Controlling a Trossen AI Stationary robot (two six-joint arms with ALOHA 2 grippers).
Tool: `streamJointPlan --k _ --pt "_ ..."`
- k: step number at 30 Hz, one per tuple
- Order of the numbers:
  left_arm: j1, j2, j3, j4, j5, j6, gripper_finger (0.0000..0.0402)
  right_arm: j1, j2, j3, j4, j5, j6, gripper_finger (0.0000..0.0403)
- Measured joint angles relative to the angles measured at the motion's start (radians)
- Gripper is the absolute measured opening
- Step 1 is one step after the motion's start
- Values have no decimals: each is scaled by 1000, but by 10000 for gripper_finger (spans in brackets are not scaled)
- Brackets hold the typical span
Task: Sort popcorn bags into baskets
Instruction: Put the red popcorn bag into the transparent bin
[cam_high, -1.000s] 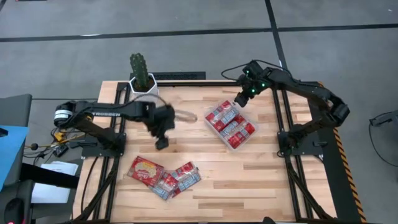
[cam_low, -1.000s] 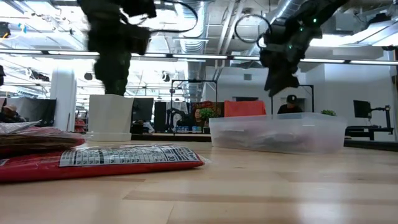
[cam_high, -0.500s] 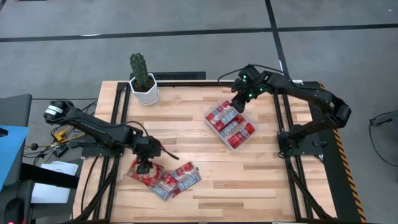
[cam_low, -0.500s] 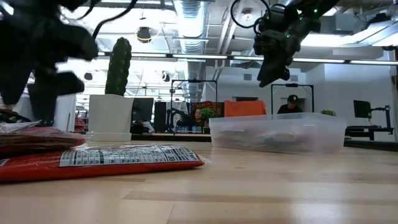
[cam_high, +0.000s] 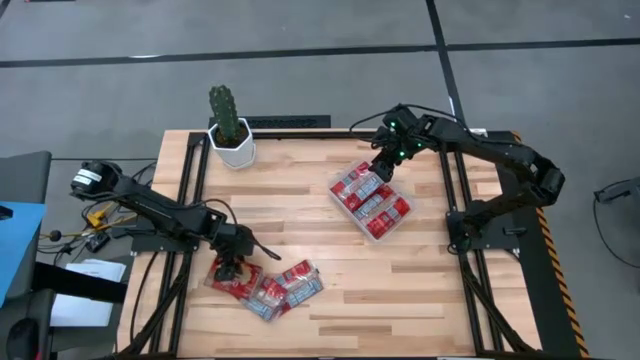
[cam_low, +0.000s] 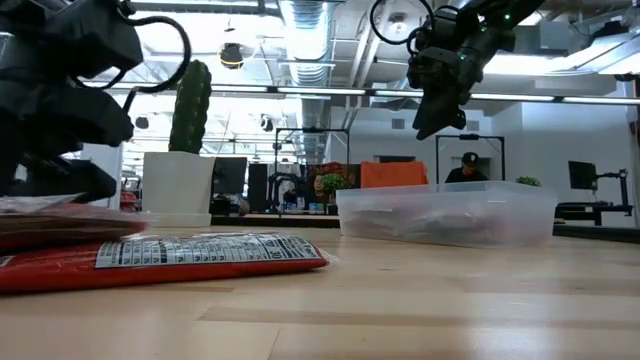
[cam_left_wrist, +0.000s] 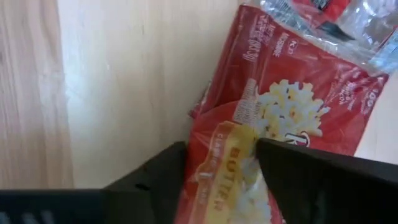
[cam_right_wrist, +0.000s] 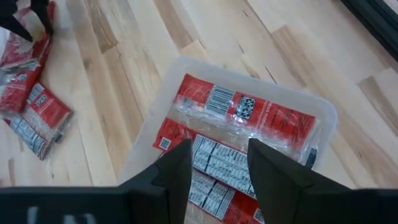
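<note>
The left end effector (cam_left_wrist: 217, 168) is down on the pile of flat red foil popcorn bags (cam_high: 262, 283) near the front left of the pale wooden surface (cam_high: 300, 230), its dark fingers (cam_left_wrist: 323, 177) set apart on either side of the topmost bag (cam_left_wrist: 273, 118); whether they have closed onto it cannot be told. That bag shows a yellow popcorn picture and yellow lettering that seems to read "BUTTER". The right end effector (cam_right_wrist: 214, 168) hangs with fingers apart over the far end of the shallow clear plastic rectangular tray (cam_high: 338, 205), touching nothing; the bags inside (cam_right_wrist: 249, 118) lie printed-back up, showing barcodes and a QR code. Bare boards lie open between pile and tray. A white pot with a green cactus (cam_high: 228, 125) stands at the far left edge.
</note>
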Motion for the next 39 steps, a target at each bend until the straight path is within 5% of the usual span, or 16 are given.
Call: streamJointPlan --k 8,14,28,39 --pt "17 66 -11 57 17 -64 16 7 0 0 9 1 5 166" --pt "62 76 57 44 -36 -164 2 5 0 0 28 -54 52 158" --pt "228 75 297 -8 -365 -158 0 124 0 -2 166 -104 353 172" --pt "362 73 447 79 -440 -86 0 292 1 -50 391 101 436 184"
